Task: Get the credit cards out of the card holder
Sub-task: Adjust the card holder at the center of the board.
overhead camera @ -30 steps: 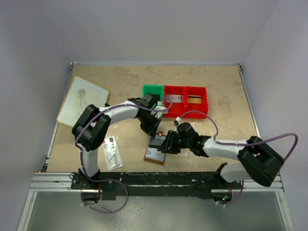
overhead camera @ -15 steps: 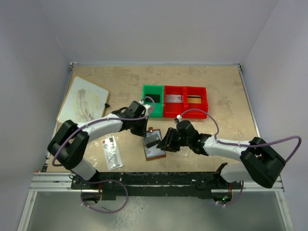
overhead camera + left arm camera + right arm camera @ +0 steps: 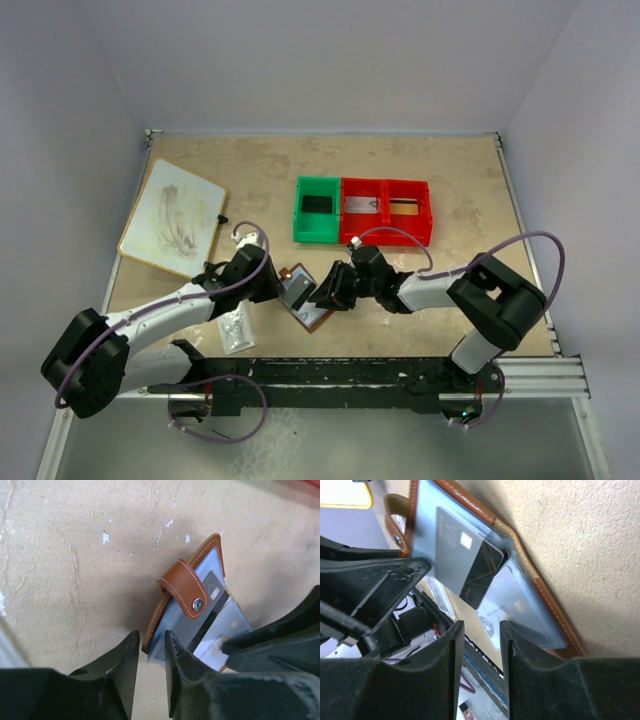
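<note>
- Table (image 3: 427,254): the work area sits near the front edge, between the two arms.
- Red bins (image 3: 386,183): well behind the work area. One holds a silvery flat piece and one a tan piece, both too small to identify.
- Card holder (image 3: 186,587): lies open on the table, snap tab folded over the top, bluish-grey pockets facing up.
- Left gripper (image 3: 150,652): the jaws are narrow and straddle the holder's leather edge. Cannot tell whether they actually clamp it.
- Right gripper (image 3: 480,635): the jaws are partly apart with nothing between them. They point at the pocket side of the holder.
- Grey card (image 3: 457,550): sticks partway out of its pocket, dark end toward the right gripper, not yet gripped.
- Second card (image 3: 515,605): fully seated, and shows only through the lower pocket.
- Progress: the holder is opened and steadied. Judged early to mid task, as both cards seen here remain to be pulled.
</note>
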`<state>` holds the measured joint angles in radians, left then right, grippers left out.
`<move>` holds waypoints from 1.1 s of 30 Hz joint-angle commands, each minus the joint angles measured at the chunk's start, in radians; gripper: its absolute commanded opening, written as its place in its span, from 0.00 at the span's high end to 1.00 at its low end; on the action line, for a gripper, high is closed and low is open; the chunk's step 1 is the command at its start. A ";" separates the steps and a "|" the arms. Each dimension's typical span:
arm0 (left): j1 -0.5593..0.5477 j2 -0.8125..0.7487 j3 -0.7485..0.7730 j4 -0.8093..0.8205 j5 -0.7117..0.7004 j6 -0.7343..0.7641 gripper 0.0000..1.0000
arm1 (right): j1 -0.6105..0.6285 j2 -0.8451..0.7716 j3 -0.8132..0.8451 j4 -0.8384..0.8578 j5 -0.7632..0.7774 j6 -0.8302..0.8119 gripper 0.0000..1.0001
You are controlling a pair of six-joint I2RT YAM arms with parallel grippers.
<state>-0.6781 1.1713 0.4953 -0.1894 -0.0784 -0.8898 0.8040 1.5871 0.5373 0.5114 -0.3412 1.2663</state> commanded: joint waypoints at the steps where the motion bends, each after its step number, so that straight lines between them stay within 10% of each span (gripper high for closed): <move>1: -0.012 -0.041 0.005 0.002 -0.087 -0.067 0.67 | 0.009 0.047 0.017 0.115 -0.052 0.045 0.62; 16: 0.005 0.129 0.241 -0.080 -0.042 0.216 0.36 | 0.032 0.063 0.086 0.027 0.001 0.043 0.61; 33: 0.001 0.222 0.279 -0.211 -0.040 0.267 0.69 | 0.047 0.122 0.051 0.006 0.036 0.128 0.64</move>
<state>-0.6762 1.3922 0.7410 -0.3618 -0.0971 -0.6418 0.8463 1.6863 0.5999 0.5251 -0.3302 1.3636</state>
